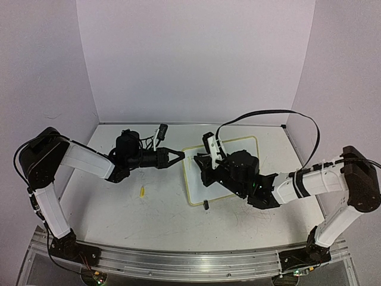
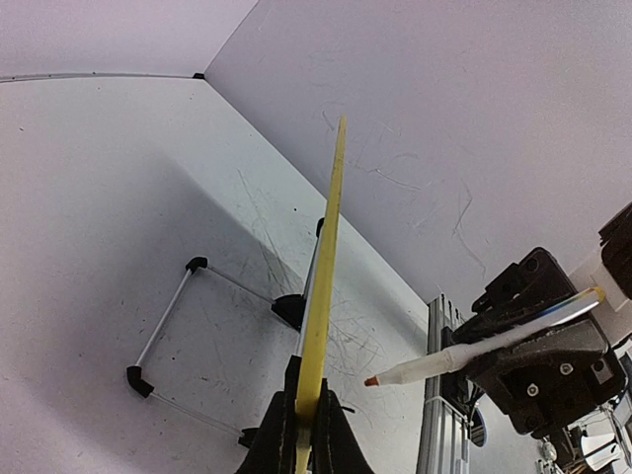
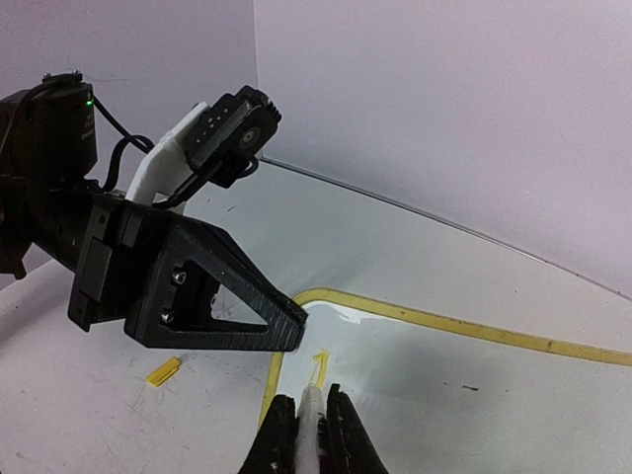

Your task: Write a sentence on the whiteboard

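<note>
My left gripper [image 1: 180, 155] is pinched almost shut on the thin yellow-green rim of the small white rounded-corner whiteboard [image 1: 196, 185], which runs away from its tips toward my right gripper [image 3: 312, 410]. That one is clamped on the white barrel of a marker pen [image 2: 434, 362], whose pale tip sits just ahead of it at the board's corner; I cannot tell whether it touches. I can make out only a few thin yellow strokes of the sentence on the white. I judge the board light, stiff and glossy, likely to skate or rock under pen pressure, so the rim is the right place to hold it. The round, smooth barrel could twist, so a firm mid-barrel hold suits it. My left fingertip sits just beside the pen tip and crowds the first strokes. A small black clip foot [image 1: 205, 205] sits at the board's near edge, and a little yellow pen cap [image 1: 142, 191] lies on the scuffed tabletop beside my left gripper, well apart from the board.
</note>
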### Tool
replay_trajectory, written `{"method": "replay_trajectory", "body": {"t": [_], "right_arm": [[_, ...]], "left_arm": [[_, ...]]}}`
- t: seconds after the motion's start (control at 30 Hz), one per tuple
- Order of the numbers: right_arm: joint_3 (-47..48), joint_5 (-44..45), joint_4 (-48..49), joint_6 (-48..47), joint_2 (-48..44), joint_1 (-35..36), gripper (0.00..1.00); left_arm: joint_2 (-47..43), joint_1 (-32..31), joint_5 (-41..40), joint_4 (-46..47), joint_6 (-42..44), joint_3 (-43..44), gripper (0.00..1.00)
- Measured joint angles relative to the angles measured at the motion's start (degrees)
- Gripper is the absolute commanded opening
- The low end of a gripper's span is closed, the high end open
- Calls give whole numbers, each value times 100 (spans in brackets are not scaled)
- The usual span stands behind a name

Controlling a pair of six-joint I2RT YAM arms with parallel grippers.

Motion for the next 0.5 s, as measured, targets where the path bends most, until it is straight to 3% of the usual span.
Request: {"method": "replay_trajectory", "body": {"t": [0.5], "right_arm": [[111,16,43,-234,234,-133,0]], "left_arm": [[0,0,4,1,0,0,0]]}}
